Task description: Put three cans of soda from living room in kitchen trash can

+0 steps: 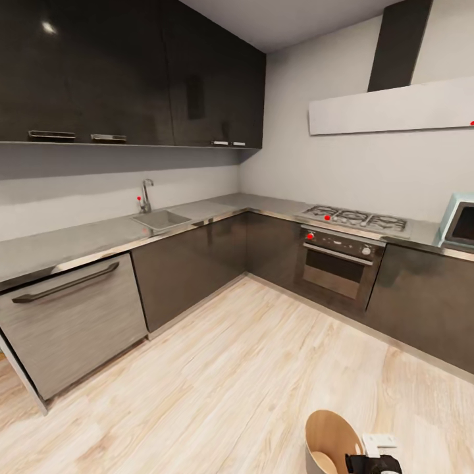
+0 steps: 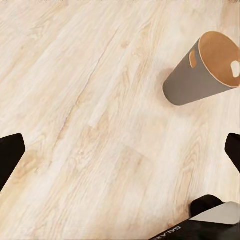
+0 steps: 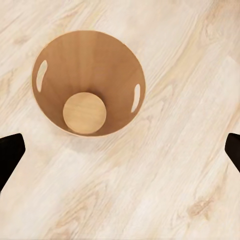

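Observation:
The tash can (image 1: 329, 440) stands on the light wood floor at the bottom of the head view, pale grey outside and tan-brown inside. In the right wrist view I look straight down into the tash can (image 3: 87, 82), and only its round bottom shows inside. My right gripper (image 3: 120, 152) hangs above and just beside its rim, open, with nothing between the fingers. In the left wrist view the tash can (image 2: 200, 72) stands off to one side, and my left gripper (image 2: 120, 152) is open over bare floor. The three soda cans are out of view.
An L-shaped kitchen counter (image 1: 85, 240) runs along the left and far walls, with a sink (image 1: 161, 218), a dishwasher (image 1: 69, 322), a gas hob (image 1: 355, 218) over an oven (image 1: 339, 260), and a pale blue appliance (image 1: 461, 224). Dark cabinets hang above.

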Available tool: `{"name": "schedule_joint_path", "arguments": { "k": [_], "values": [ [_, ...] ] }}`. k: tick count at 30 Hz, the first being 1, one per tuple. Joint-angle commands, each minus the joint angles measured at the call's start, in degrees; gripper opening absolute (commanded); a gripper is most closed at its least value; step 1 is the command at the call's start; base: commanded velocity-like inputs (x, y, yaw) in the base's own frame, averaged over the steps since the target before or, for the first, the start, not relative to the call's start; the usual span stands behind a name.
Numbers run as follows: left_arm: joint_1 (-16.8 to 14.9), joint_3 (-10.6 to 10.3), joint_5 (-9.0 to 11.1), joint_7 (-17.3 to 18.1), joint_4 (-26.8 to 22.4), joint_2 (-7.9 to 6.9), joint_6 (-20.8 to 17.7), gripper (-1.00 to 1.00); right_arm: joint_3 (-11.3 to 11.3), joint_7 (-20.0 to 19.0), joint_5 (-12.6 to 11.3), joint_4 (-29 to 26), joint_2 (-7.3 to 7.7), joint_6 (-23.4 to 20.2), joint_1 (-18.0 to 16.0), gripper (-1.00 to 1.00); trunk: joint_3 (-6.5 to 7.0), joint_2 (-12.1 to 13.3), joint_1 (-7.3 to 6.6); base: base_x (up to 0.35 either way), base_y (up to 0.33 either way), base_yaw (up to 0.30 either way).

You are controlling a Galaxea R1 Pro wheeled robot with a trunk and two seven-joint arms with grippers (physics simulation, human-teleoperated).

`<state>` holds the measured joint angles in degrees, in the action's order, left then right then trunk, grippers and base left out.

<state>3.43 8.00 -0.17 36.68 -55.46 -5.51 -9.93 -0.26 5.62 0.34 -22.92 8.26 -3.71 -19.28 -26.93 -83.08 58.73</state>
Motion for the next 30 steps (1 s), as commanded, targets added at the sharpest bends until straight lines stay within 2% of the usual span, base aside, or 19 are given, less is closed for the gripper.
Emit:
{"name": "schedule_joint_path", "arguments": {
  "k": [1, 23, 30],
  "values": [
    [0.0, 0.0, 0.0, 0.0, 0.0, -0.01, 0.0, 1.00, 0.0, 0.0, 0.0, 0.0, 0.02, 0.0, 0.0, 1.00, 0.00, 0.0, 0.00, 0.090, 0.000, 0.000],
    [0.0, 0.1, 0.0, 0.1, 0.0, 0.00, 0.0, 1.00, 0.0, -0.1, -0.1, 0.1, 0.09, 0.1, -0.1, 1.00, 0.00, 0.0, 0.00, 0.179, 0.000, 0.000],
    [0.0, 0.1, 0.0, 0.1, -0.1, 0.02, 0.0, 1.00, 0.0, -0.1, -0.1, 0.1, 0.09, 0.1, 0.0, 1.00, 0.00, 0.0, 0.00, 0.054, 0.000, 0.000]
  ]
}}
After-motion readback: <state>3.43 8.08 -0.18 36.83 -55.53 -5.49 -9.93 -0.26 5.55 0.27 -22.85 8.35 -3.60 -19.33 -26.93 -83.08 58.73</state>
